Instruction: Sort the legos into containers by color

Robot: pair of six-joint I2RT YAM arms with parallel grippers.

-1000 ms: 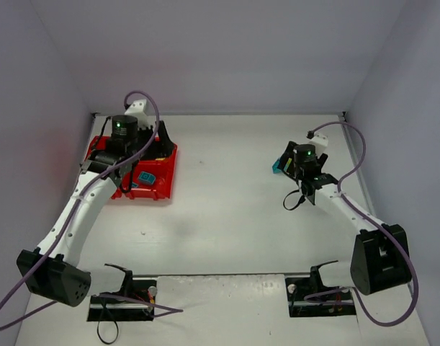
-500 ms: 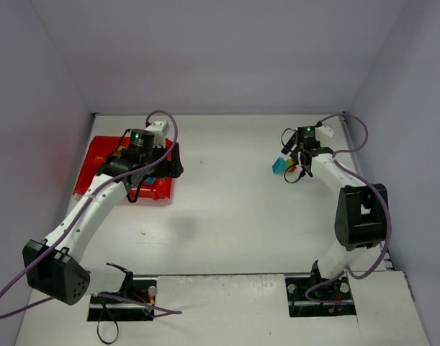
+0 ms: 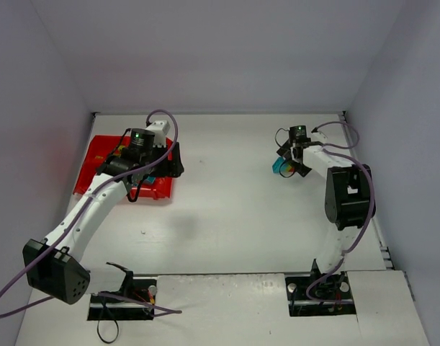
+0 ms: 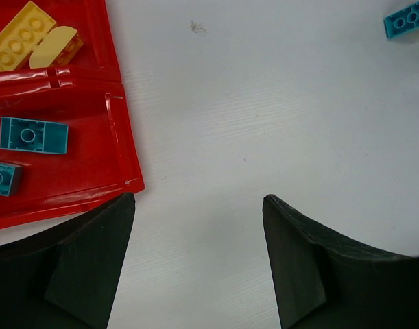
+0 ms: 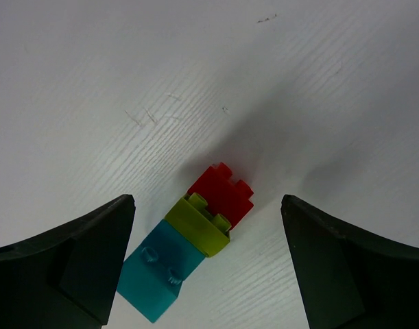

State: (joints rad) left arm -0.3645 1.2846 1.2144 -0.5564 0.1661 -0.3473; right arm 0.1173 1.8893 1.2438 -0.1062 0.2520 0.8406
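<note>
You are holding your right gripper (image 5: pixel 207 202) with its jaws spread wide and nothing between them. It is hovering above a chain of three small studded plastic bricks (image 3: pixel 288 169) lying on the white table (image 5: pixel 92 82). The chain is a red brick (image 5: pixel 221 193), a lime green brick (image 5: pixel 199 223) and a teal-blue brick (image 5: pixel 161 269), each touching the next and seemingly snapped together.

Your left gripper (image 4: pixel 197 199) is also hanging open and empty, just beside a corner of the shallow glossy red plastic tray (image 4: pixel 120 137). There, yellow bricks (image 4: pixel 17 44) are lying in one compartment and teal-blue ones (image 4: pixel 32 135) in its neighbour.

Expect the chain to be light, rigid and slick, likely skidding or pivoting if nudged. I would be closing on the flat side walls of one end brick, not the studs, since the colours are going to need separating.
</note>
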